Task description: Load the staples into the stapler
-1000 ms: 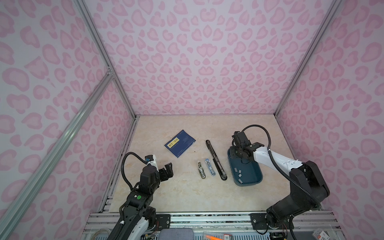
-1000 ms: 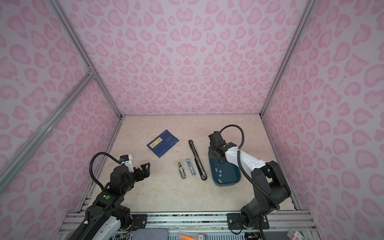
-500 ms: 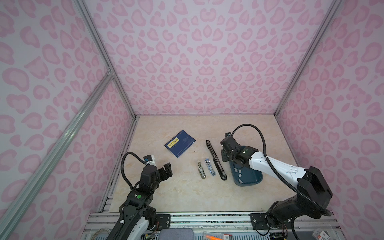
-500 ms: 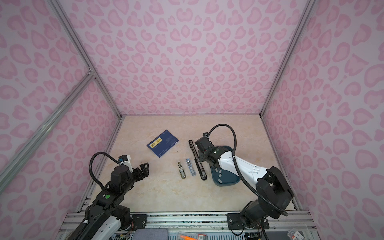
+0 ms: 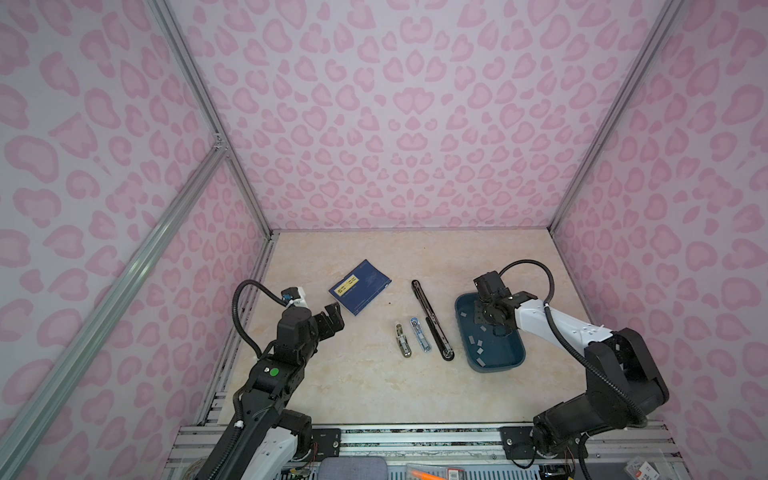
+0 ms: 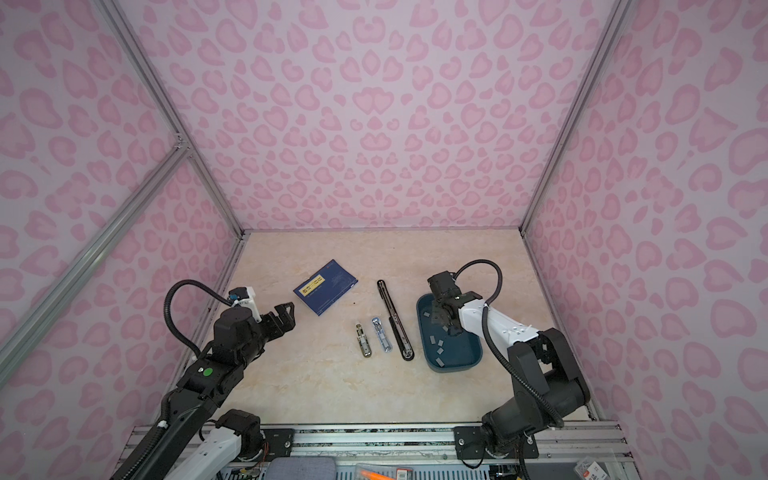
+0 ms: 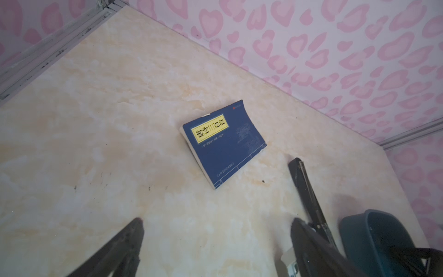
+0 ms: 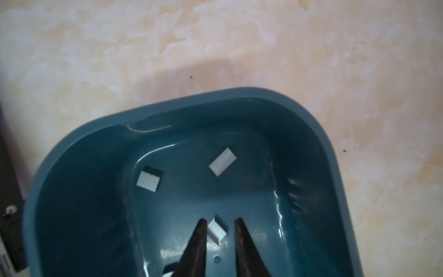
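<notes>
Grey staples [image 8: 222, 162] are lying scattered in the teal tray [image 5: 500, 351], right of centre in both top views, just beside the black stapler [image 5: 430, 318]. I am seeing my right gripper [image 8: 220, 219] hovering inside the tray, jaws slightly parted around one strip. My left gripper [image 7: 217, 219] is hanging wide open at the left

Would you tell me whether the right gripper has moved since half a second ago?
Yes. The right gripper has swung away from the black stapler, back over the blue tray.
</notes>
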Available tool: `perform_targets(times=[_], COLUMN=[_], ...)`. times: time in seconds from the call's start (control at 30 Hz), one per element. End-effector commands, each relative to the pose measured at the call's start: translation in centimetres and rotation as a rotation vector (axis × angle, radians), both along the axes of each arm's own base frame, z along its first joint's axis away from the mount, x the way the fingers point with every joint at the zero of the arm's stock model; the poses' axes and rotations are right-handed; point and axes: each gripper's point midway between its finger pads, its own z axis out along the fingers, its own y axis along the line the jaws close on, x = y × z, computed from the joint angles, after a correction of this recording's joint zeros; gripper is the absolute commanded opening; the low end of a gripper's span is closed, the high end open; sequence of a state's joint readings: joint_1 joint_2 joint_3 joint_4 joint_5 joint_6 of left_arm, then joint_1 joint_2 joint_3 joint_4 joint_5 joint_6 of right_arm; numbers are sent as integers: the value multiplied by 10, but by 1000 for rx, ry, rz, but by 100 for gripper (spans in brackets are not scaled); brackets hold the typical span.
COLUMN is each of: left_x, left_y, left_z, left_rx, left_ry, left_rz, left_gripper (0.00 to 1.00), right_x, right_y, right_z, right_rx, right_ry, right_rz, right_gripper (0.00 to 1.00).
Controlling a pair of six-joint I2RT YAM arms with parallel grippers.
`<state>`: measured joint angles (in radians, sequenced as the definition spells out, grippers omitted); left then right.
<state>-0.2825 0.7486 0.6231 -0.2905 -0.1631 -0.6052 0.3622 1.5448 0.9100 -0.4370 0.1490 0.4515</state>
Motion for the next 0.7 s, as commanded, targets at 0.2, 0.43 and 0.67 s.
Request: perform_targets(times=[0.2, 0.43, 0.67], left_x=[68, 88, 99], left_y=[-55, -71, -91], left_z=[118, 157, 172], left_rx=[-362, -489, -543], left_ry=[-58, -90, -94], left_rz=[-66, -42, -82], left_gripper=[97, 97, 97], right_x=[22, 29, 34], right_y=[6, 4, 5], right_z=[-27, -43, -45], right_rx=[166, 180, 177], right_ry=[33, 52, 59], right_rz=[-36, -60, -55], right_gripper=[34, 37, 37])
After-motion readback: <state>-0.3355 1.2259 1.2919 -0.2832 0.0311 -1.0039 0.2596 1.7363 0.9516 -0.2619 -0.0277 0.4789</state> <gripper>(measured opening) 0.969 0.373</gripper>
